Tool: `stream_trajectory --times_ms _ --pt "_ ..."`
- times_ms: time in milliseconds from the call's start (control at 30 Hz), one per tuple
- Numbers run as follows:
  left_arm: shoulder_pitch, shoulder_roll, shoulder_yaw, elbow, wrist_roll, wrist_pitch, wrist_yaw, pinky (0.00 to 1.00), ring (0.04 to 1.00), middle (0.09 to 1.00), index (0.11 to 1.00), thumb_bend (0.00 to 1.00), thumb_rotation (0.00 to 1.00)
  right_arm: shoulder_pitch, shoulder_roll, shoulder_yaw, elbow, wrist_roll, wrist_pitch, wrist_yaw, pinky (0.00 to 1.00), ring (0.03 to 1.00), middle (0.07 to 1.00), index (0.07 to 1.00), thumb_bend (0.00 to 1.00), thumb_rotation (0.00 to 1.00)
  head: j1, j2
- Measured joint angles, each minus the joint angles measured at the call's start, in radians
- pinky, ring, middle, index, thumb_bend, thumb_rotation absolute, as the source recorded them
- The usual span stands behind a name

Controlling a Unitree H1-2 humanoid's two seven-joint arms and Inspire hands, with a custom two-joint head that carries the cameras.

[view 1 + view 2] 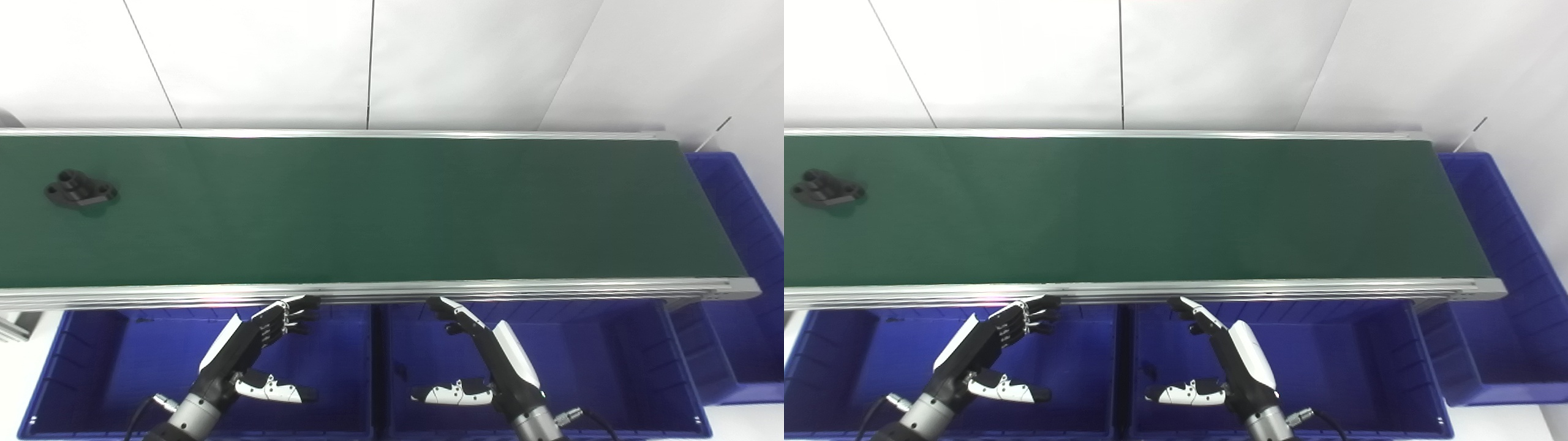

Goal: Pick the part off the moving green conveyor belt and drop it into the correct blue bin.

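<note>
A black part [80,190] with round lugs lies on the green conveyor belt [380,208] at its far left. My left hand [257,349] hovers open over the left blue bin [79,367], fingertips near the belt's front rail, far right of the part. Over the middle blue bin [612,361] my right hand [484,355] is open too, thumb spread to the left. Neither hand holds anything.
A third blue bin [747,245] stands past the belt's right end. An aluminium rail [380,291] runs along the belt's front edge, just above both hands. White wall panels rise behind the belt.
</note>
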Motion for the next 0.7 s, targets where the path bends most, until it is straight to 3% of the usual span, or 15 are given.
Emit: stream_trajectory --times_ms 100,133,433,700 --pt "0.000 0.000 0.000 0.000 0.000 0.000 -0.001 0.72 0.792 0.832 0.794 0.84 0.13 0.001 0.000 0.000 0.000 0.000 0.000 0.000 0.76 0.830 0.848 0.853 0.86 0.33 0.002 0.000" --pt "0.000 0.000 0.000 0.000 0.000 0.000 -0.001 0.72 0.793 0.834 0.795 0.84 0.14 0.001 0.000 0.000 0.000 0.000 0.000 0.000 0.76 0.832 0.849 0.854 0.86 0.34 0.006 -0.032" --pt "0.002 0.000 -0.012 0.001 0.010 0.000 0.007 0.72 0.797 0.836 0.797 0.84 0.14 0.007 -0.007 0.001 0.015 0.001 -0.001 -0.001 0.79 0.844 0.852 0.857 0.85 0.33 0.026 -0.052" --pt "0.002 0.001 -0.021 0.009 0.018 0.000 0.011 0.72 0.801 0.837 0.800 0.84 0.16 0.017 -0.010 0.001 0.012 0.001 -0.002 -0.001 0.79 0.845 0.853 0.859 0.85 0.33 0.028 -0.034"
